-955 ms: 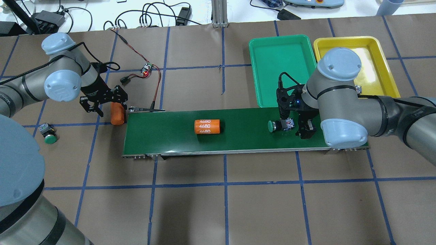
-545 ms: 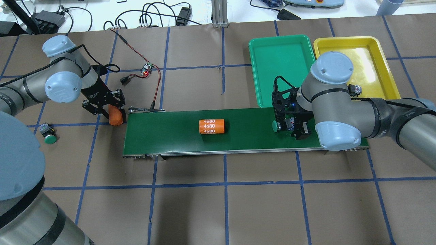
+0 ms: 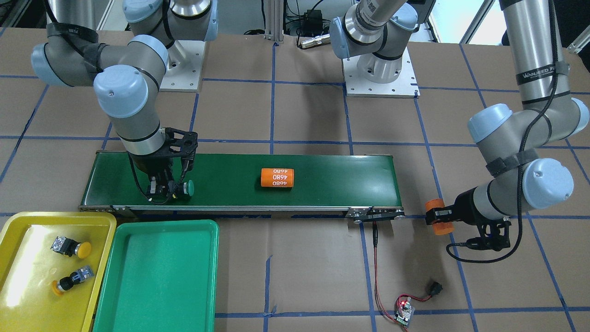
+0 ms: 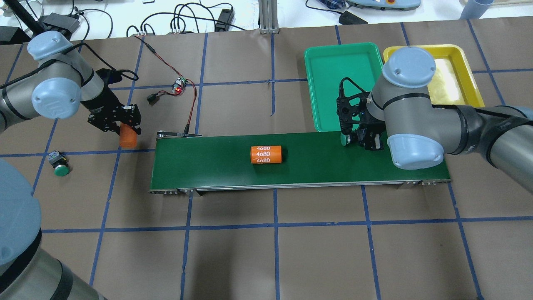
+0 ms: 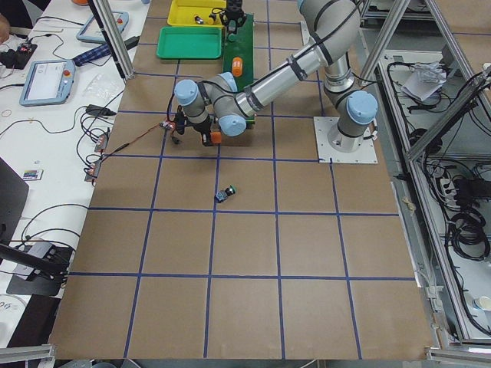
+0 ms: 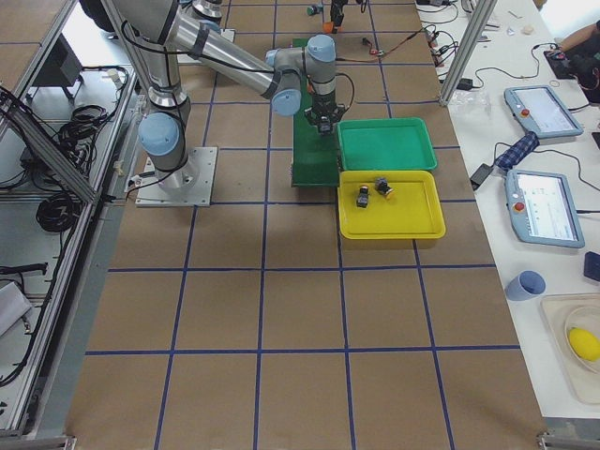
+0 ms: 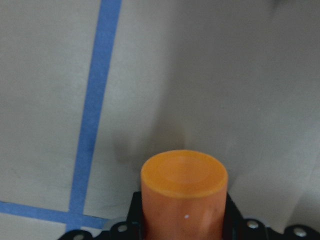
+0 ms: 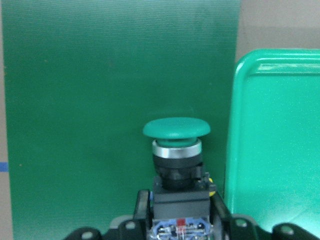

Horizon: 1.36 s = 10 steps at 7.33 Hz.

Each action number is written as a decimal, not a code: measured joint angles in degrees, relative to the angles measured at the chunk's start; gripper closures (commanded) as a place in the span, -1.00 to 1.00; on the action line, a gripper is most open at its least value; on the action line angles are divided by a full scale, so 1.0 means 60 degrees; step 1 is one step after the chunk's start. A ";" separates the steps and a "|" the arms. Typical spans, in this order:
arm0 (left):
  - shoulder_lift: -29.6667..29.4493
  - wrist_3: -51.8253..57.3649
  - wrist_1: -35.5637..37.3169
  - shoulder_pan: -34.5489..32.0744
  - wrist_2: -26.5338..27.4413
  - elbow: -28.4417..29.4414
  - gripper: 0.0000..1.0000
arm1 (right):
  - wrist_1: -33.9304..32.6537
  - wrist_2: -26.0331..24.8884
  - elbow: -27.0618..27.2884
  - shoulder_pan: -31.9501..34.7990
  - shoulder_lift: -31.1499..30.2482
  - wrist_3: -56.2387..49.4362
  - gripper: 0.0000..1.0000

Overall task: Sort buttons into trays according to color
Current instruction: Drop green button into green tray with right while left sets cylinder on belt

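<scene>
Button [image 8: 176,131], green-capped, clamped in right tool [image 3: 163,189] beside green tray [image 8: 275,150]; left tool [image 3: 442,216] clamped on orange cylinder [image 7: 184,185].

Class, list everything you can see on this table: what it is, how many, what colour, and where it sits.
green buttons: 2, green caps; one held over the belt, one on the table near the left arm.
yellow buttons: 2, yellow caps; both in the yellow tray.
trays: 2; yellow tray and green tray, side by side at the belt's end.
orange cylinders: 2; one on the belt, one held.
conveyor belt: 1, dark green, mid-table.
circuit board: 1, red wires.
left gripper: shut on an orange cylinder.
right gripper: shut on a green button.
</scene>
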 measured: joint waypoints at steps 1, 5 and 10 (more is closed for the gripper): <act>0.0436 0.0106 -0.0591 -0.0084 -0.0017 0.0002 1.00 | 0.0047 -0.0062 -0.0749 -0.0116 0.0459 -0.0026 1.00; 0.1668 0.2051 -0.1247 -0.2549 -0.0028 -0.0664 1.00 | 0.0493 0.0026 -0.3905 -0.0594 0.3130 -0.0241 -0.99; 0.1834 0.8370 0.0603 -0.3683 0.0018 -0.1951 0.76 | 0.1811 0.0082 -0.3399 -0.0692 0.2032 -0.0648 -1.00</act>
